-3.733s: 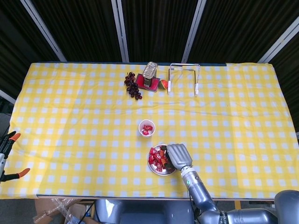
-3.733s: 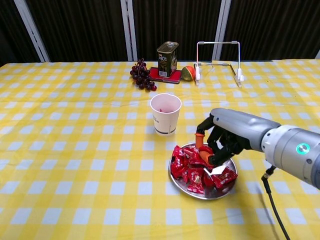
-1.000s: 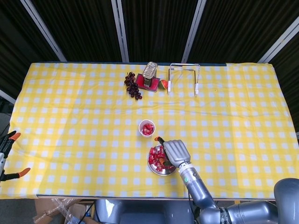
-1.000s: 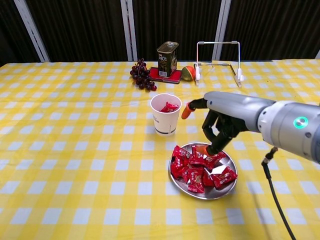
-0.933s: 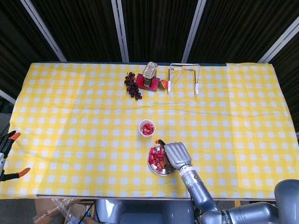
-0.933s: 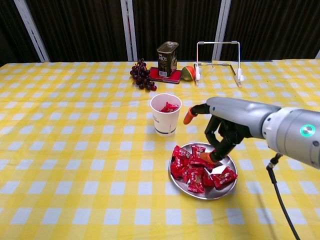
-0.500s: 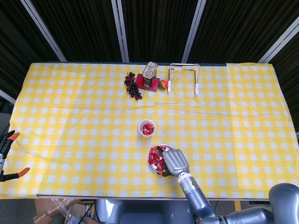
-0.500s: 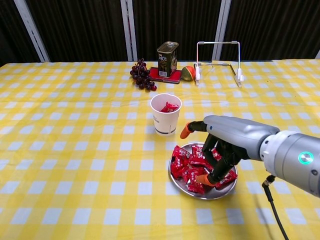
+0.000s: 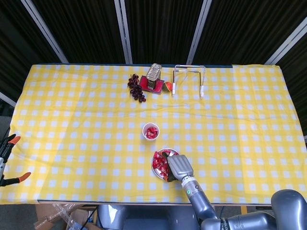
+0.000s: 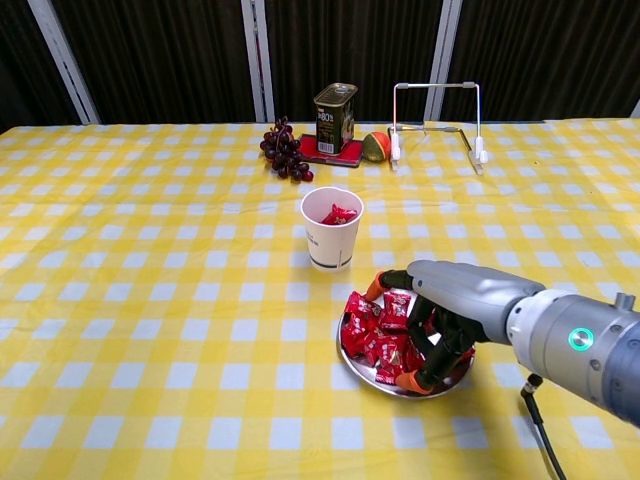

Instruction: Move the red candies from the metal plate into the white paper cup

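Observation:
The metal plate (image 10: 345,352) (image 9: 170,150) lies near the table's front edge with several red wrapped candies (image 10: 365,326) (image 9: 158,164) piled on it. Behind it and to the left stands the white paper cup (image 10: 331,238) (image 9: 150,132), with red candy (image 10: 338,214) showing inside. My right hand (image 10: 440,302) (image 9: 176,166) hangs low over the plate's right and near side. Its orange-tipped thumb reaches down onto the candies at the plate's near rim, while a finger is at the far rim, on the cup's side, apart from it. I see nothing gripped. My left hand appears at the left edge of the head view.
At the far middle of the yellow checked table are dark grapes (image 10: 284,150), a tin can (image 10: 334,117) on a red mat, a cut fruit piece (image 10: 376,147) and a wire rack (image 10: 436,122). My left hand's orange-tipped fingers are at the left edge.
Since 3.7 s ago, more red candy shows in the cup. Over the last second my right hand has sunk onto the plate's near side.

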`<state>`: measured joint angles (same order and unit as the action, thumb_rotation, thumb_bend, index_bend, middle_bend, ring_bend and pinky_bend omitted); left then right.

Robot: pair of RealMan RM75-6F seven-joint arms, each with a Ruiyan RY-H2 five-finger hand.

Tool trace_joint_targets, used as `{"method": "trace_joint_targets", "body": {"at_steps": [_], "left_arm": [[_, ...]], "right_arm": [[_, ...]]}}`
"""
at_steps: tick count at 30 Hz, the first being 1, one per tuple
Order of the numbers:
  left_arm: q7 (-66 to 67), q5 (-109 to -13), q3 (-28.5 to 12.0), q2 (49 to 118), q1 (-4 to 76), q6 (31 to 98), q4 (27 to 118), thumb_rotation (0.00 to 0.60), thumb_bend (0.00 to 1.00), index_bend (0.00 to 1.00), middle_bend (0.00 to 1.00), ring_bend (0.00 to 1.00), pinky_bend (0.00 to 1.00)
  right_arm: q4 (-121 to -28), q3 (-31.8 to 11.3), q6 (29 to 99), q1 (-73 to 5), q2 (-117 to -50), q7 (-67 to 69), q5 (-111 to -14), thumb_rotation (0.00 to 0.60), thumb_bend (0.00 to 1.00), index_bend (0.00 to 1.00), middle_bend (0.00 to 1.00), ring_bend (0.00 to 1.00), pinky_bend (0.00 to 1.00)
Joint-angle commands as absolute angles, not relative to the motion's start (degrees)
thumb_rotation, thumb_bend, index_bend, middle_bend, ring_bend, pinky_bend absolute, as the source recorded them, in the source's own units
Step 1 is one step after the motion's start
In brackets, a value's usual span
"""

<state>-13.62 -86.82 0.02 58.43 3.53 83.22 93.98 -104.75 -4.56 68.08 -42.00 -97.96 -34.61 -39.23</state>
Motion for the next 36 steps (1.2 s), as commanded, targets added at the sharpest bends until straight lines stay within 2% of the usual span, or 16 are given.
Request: {"method": "trace_joint_targets", "body": {"at_steps": [1,4,7,11,16,27,36], "left_arm": [[-13.5,-86.8,0.0,58.4,3.6,83.2,94.0,0.6,0.04,0.0,0.0,0.0,0.0],[-13.4,-86.7,0.0,58.5,3.6,83.1,94.1,0.6,0.04,0.0,0.0,0.0,0.0],[-13.4,-86.6,0.0,58.4,3.6,83.1,94.1,0.6,0.04,0.0,0.0,0.0,0.0],[-13.4,-86.6,0.0,58.4,3.5,83.2,94.1,0.6,0.04,0.0,0.0,0.0,0.0],[-13.4,-86.7,0.0,58.4,3.5,83.2,94.1,0.6,0.04,0.0,0.0,0.0,0.0],[-13.4,-86.7,0.0,58.5,3.5,83.3,94.0,0.6,0.04,0.0,0.0,0.0,0.0],[-13.4,-86.7,0.0,58.4,3.5,83.2,94.0,0.6,0.04,0.0,0.0,0.0,0.0]], "right_arm": [[-103.8,-4.9,67.2,-41.8,-98.2,-33.7,-39.2,0.6,0.29,0.19,0.75,0.91,0.98],[-102.8,-4.8,66.3,-41.5,-98.4,-32.9,-39.1,0.6,0.29,0.24,0.75,0.91,0.98],[-101.6,-4.7,65.5,-41.1,-98.8,-31.9,-39.0,0.6,0.3,0.32,0.75,0.91,0.98],[-100.4,-4.8,64.7,-40.5,-99.2,-30.6,-39.3,0.6,0.4,0.48,0.75,0.91,0.98],[-99.7,-5.1,64.4,-39.9,-99.2,-29.3,-40.5,0.6,0.5,0.59,0.75,0.91,0.98],[-100.4,-6.6,64.9,-39.1,-98.7,-27.8,-42.7,0.6,0.53,0.61,0.75,0.92,0.98],[-103.9,-8.9,66.9,-39.6,-95.7,-30.2,-42.7,0.6,0.54,0.61,0.75,0.92,0.98]]}}
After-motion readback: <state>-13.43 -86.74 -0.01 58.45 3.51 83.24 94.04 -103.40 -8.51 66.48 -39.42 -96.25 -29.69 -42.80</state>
